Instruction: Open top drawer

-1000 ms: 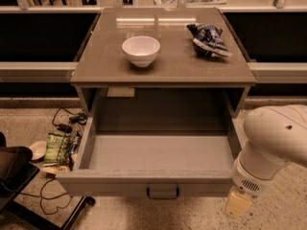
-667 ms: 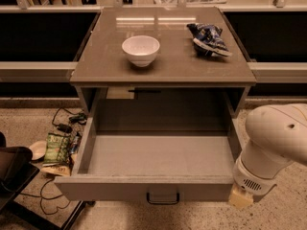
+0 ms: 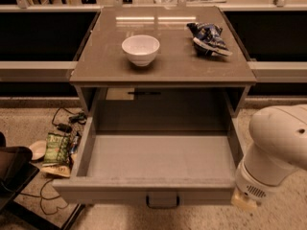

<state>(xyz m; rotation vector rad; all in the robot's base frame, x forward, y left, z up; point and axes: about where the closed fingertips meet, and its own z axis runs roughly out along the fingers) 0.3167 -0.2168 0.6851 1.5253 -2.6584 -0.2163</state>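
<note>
Compared with a moment ago, the white arm (image 3: 276,152) has slid a little to the right, and the hand (image 3: 245,202) beneath its wrist is still tucked against the right front corner of the top drawer (image 3: 158,157). Only a cream-coloured tip of the hand shows under the arm, so it cannot be told whether it is apart or together, and it grips nothing that can be seen. The drawer has come a touch farther out. It now stands wide open to the left of the hand, showing its deep grey box. Its small black handle (image 3: 163,200) is on the front panel, well left of the hand and about level with it. Up and left of the hand, the counter (image 3: 163,71) above the drawer carries a white bowl (image 3: 140,49) and a crumpled blue snack bag (image 3: 208,38), well apart from each other. Far to the left on the floor, beside the drawer's left wall, lie a green snack packet (image 3: 56,147) and a tangle of black cables (image 3: 67,121). A dark piece of furniture (image 3: 12,169) sits at the left edge. Nothing lies between the hand and the drawer front.
</note>
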